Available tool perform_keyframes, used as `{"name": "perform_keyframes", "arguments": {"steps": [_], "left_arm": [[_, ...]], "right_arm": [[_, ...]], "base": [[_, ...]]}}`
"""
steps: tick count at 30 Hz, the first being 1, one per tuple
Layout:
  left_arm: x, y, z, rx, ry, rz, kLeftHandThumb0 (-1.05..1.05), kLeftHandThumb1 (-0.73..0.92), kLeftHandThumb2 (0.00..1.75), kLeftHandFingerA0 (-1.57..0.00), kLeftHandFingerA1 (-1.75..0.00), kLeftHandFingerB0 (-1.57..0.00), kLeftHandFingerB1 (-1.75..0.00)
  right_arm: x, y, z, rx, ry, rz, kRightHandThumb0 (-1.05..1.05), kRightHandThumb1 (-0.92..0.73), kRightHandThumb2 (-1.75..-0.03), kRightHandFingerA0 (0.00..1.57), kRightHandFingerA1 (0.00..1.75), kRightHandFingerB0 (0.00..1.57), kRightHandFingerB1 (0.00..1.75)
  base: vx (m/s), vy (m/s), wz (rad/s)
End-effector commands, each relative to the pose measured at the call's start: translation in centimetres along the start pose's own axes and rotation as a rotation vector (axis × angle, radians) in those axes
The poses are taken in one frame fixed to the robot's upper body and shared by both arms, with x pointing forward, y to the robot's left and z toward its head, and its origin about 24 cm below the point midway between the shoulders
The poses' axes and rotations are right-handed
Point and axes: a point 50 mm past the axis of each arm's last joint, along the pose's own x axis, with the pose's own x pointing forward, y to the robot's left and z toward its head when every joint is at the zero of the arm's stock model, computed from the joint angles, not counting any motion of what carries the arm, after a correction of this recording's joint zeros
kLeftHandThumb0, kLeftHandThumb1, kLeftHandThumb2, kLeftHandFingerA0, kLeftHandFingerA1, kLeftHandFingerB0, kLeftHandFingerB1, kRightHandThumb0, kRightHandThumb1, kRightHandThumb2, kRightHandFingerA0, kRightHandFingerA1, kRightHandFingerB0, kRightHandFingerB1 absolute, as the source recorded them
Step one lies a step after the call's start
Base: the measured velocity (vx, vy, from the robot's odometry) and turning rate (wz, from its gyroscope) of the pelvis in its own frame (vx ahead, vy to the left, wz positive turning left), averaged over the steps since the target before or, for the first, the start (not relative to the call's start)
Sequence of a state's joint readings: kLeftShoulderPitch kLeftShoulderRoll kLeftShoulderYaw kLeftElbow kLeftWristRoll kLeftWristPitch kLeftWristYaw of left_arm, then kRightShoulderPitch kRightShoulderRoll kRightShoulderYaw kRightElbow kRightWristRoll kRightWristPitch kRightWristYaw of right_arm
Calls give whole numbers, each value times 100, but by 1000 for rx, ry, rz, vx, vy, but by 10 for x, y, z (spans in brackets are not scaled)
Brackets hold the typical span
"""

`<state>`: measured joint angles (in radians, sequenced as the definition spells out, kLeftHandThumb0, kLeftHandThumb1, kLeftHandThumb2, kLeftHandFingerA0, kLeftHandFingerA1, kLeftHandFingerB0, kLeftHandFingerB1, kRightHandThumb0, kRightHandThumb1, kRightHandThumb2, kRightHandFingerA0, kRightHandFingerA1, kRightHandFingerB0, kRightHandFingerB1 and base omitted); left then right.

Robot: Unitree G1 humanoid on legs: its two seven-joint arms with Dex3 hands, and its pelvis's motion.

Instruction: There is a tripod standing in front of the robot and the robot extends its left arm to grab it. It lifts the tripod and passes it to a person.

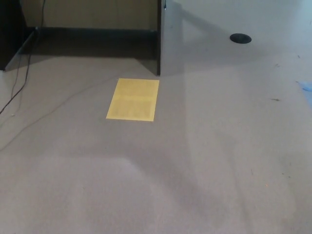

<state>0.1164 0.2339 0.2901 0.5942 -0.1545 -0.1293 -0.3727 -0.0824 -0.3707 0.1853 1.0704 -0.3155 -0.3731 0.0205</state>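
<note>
Tripod: you will not find it anywhere in the head view, so its place cannot be told from here. Neither the left hand nor the right hand falls inside the frame either, so you cannot tell whether their fingers are apart, closed or holding anything.

What the head view gives you is a grey carpeted floor (204, 165). A yellow sheet (133, 99) lies flat on it, left of centre. A faint crease or line runs across its middle, but no writing on it can be read. Just beyond the sheet's far right corner stands the dark edge of an upright panel (158, 44), its top cut off by the frame. A dark baseboard (92, 33) runs along the wall to its left.

At far left, a thin black cable (18, 83) trails down over the floor beside a dark piece of furniture (9, 29), which is mostly cut off. At upper right, a small dark round disc (240, 38) sits on the floor. A blue mark (305, 87) at the right edge is too cropped for you to identify.
</note>
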Motion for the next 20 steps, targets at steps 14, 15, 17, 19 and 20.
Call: {"name": "perform_keyframes", "arguments": {"steps": [14,15,17,19,20], "left_arm": [[-12,21,-47,219,209,79,-24,30,85,-9,-51,-6,-50],[-12,21,-48,221,212,80,-24,30,85,-9,-51,-6,-50],[-11,21,-47,228,216,80,-46,39,62,-24,-42,-14,-33],[-11,20,-50,237,229,72,-45,40,63,-25,-42,-14,-34],[-12,20,-51,239,233,69,-45,40,63,-25,-42,-14,-34]], "right_arm": [[-13,11,-22,-8,62,10,-39,-67,-60,60,40,49,36],[-13,12,-22,-7,64,11,-39,-67,-60,60,40,49,36],[-12,11,-22,0,68,9,-39,-67,-60,61,40,49,36],[-15,13,-26,4,80,11,-39,-68,-60,60,40,48,36],[-16,13,-27,5,83,12,-39,-68,-60,60,40,48,36]], "base": [[0,0,0],[0,0,0],[0,0,0],[0,0,0],[0,0,0]]}}
